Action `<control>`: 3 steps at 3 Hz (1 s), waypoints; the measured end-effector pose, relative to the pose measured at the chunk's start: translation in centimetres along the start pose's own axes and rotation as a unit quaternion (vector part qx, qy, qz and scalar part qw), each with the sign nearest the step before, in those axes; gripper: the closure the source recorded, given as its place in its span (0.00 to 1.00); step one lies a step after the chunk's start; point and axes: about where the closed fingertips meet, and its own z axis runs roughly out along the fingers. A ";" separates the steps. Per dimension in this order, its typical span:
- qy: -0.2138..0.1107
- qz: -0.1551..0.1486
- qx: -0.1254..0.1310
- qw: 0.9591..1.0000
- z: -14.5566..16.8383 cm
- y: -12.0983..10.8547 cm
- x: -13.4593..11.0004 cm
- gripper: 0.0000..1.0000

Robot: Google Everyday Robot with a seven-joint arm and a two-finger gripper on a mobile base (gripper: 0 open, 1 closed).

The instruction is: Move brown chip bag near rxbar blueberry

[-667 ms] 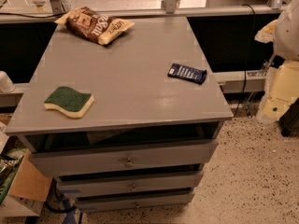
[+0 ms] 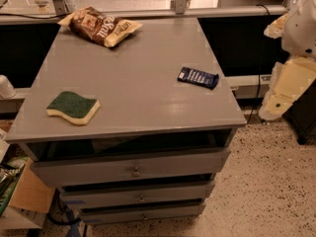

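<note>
The brown chip bag lies at the far left corner of the grey cabinet top, crinkly dark brown with pale yellow ends. The rxbar blueberry, a small flat dark blue bar, lies near the right edge of the top. They are far apart. My gripper hangs off the cabinet's right side, at the low end of the white and cream arm, above the level of the top. It holds nothing that I can see.
A green-and-yellow sponge lies at the front left of the top. The cabinet has three drawers in front. Cardboard boxes stand on the floor at the left. A counter ledge runs behind.
</note>
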 end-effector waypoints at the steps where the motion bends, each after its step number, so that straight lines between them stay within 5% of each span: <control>1: -0.059 0.005 0.015 0.998 1.7 -3.1 -3.5 0.00; 2: -0.133 0.016 0.011 0.991 4.2 -6.6 -8.2 0.00; 3: -0.203 0.028 -0.008 0.979 6.7 -8.6 -14.0 0.00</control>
